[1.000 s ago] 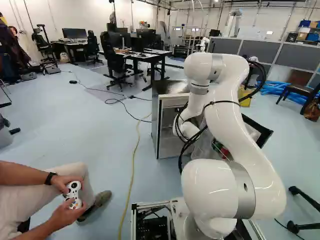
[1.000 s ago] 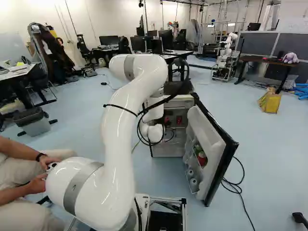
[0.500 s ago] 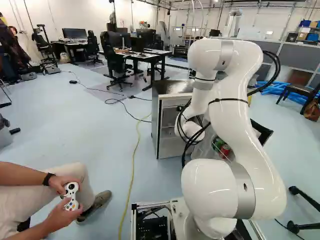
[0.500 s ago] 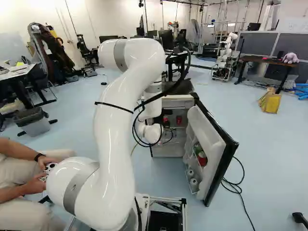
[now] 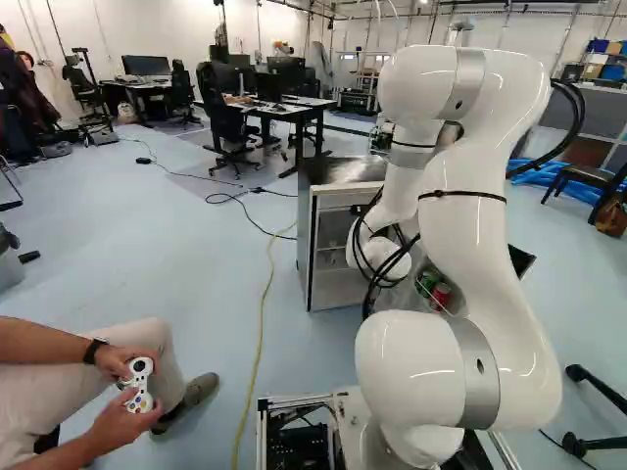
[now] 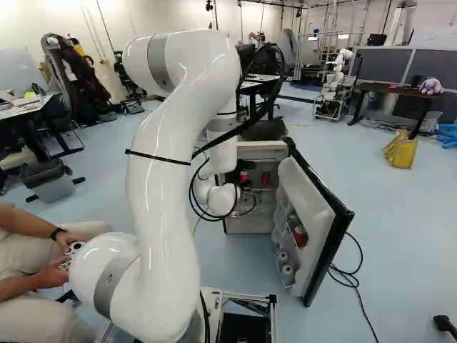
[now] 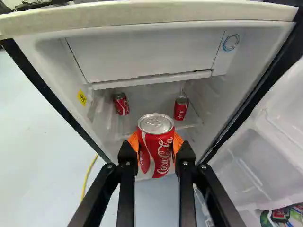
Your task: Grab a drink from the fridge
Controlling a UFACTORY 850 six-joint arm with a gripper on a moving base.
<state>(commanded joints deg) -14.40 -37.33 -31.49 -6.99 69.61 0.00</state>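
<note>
In the wrist view my gripper [image 7: 156, 152] is shut on a red can [image 7: 160, 158], its orange pads against both sides. The can stands upright, just outside the open fridge [image 7: 151, 15]. Two more red cans, one on the left [image 7: 121, 104] and one on the right [image 7: 181, 108], rest inside on the shelf beyond the held one. In the base views the arm's wrist hides the fingers, in front of the fridge [image 5: 305, 245].
The fridge door [image 6: 325, 214] is swung open to the right, with a red can [image 6: 300, 234] and other containers in its racks. A seated person's hands hold a controller [image 5: 140, 377] left of the base. Another robot [image 6: 333, 82] stands far back.
My arm has drawn back toward the base, its elbow rising, with the gripped can moving along. The wrist has shifted slightly away from the fridge. The base has not moved.
</note>
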